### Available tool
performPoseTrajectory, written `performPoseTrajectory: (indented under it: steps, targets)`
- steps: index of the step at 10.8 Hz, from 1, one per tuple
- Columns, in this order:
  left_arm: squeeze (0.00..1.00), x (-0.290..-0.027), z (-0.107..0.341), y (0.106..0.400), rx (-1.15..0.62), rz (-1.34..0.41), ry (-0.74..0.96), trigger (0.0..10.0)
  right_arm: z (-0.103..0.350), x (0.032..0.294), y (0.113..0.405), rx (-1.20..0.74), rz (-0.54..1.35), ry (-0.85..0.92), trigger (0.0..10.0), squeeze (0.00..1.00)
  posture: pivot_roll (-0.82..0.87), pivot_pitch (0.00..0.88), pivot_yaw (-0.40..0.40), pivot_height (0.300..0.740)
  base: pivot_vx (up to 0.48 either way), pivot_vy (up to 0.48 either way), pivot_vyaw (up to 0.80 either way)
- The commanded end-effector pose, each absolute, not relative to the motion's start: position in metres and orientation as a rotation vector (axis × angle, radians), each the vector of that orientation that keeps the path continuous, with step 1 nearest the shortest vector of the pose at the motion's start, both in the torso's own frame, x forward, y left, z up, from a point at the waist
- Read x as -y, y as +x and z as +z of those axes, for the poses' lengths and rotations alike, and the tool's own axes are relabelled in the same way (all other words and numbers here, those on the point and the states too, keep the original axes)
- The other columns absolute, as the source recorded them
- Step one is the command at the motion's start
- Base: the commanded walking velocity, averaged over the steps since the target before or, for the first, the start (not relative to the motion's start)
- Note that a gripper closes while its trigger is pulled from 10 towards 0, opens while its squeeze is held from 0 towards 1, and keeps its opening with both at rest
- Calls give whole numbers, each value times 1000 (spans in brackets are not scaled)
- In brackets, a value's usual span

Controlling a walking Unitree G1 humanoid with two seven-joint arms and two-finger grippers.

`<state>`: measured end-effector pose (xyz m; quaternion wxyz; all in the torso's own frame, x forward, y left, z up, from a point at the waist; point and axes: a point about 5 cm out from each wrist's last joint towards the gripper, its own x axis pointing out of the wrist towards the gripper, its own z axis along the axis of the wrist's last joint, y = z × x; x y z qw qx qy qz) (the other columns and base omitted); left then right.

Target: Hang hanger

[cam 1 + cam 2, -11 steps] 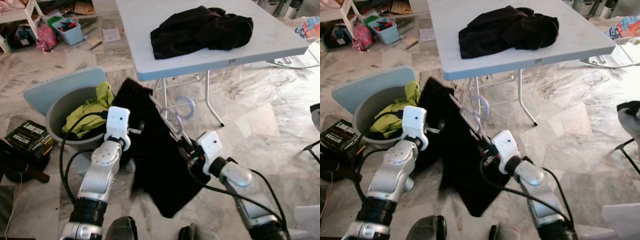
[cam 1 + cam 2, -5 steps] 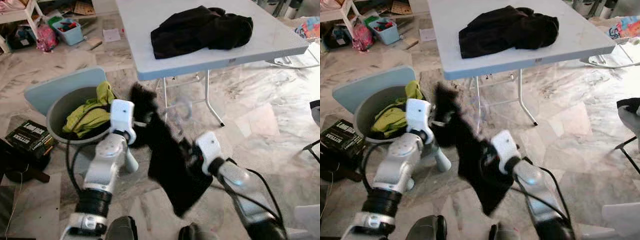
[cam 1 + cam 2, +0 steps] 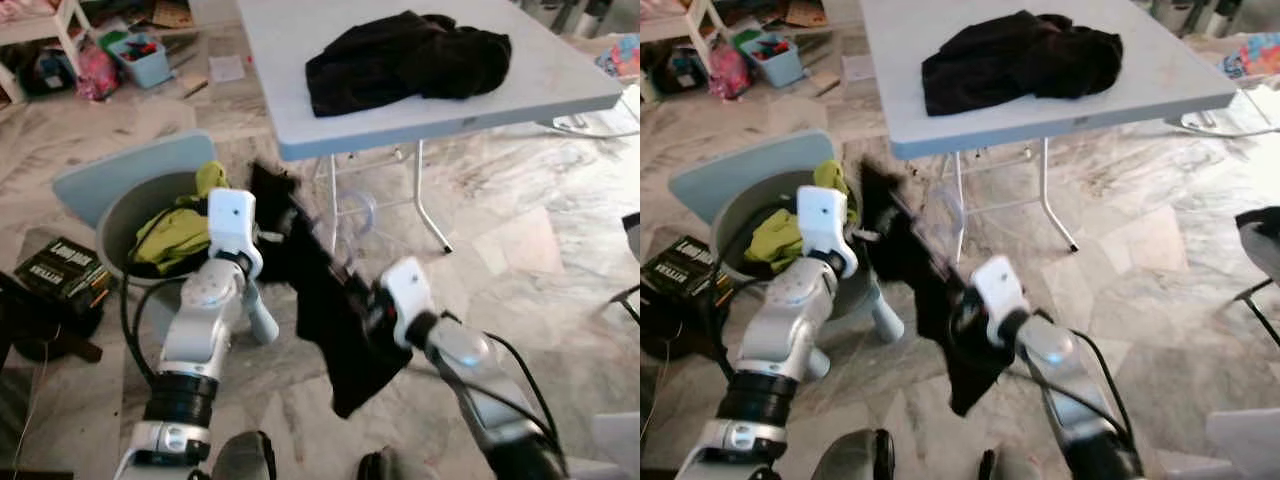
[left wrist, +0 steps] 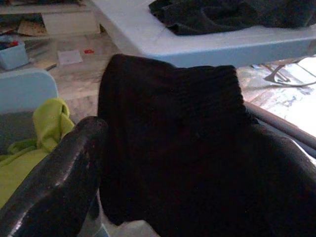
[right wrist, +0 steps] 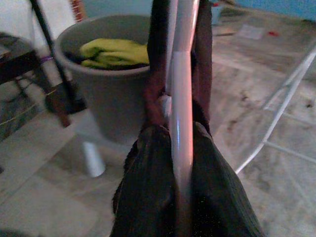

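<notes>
Marble floor, one table (image 3: 560,70), both grippers (image 3: 285,228) (image 3: 362,300) clamping one black garment (image 3: 335,320) on one hanger (image 5: 181,98)

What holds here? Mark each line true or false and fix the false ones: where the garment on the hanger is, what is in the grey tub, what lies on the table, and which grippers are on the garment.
1. The black garment on the hanger is held up in the air between the left gripper and the right gripper. True.
2. The grey tub on the floor holds a red towel. False: it holds a yellow-green cloth.
3. A heap of dark clothing lies on the pale folding table. True.
4. The hanger's hook already rests on the table edge. False: the hanger is below the tabletop, clear of it, over the marble floor.
</notes>
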<state>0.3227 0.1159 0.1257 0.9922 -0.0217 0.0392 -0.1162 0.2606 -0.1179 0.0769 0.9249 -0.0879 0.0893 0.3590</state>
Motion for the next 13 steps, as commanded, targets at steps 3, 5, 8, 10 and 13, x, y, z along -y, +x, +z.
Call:
performPoseTrajectory:
  steps: [3,5,8,10,13]
  targets:
    - [0,-117,119,322,-99,-216,-33,10000,89,128,234,-204,966,-126,10000,0,-65,73,0,740,0,0,0]
    - [0,-125,118,322,-85,-181,5,1216,91,149,228,-270,1034,-146,10000,0,-66,72,1,740,0,0,0]
    - [0,-147,119,326,-82,-95,56,0,92,174,229,-338,1051,-183,10000,0,-62,71,3,740,0,0,0]
    - [0,-159,118,328,-83,-43,76,0,90,188,232,-373,1016,-250,10000,0,-62,70,4,740,0,0,0]
    - [0,-155,118,328,-79,-46,73,0,93,191,248,-312,908,-290,10000,0,-59,67,4,740,0,0,0]
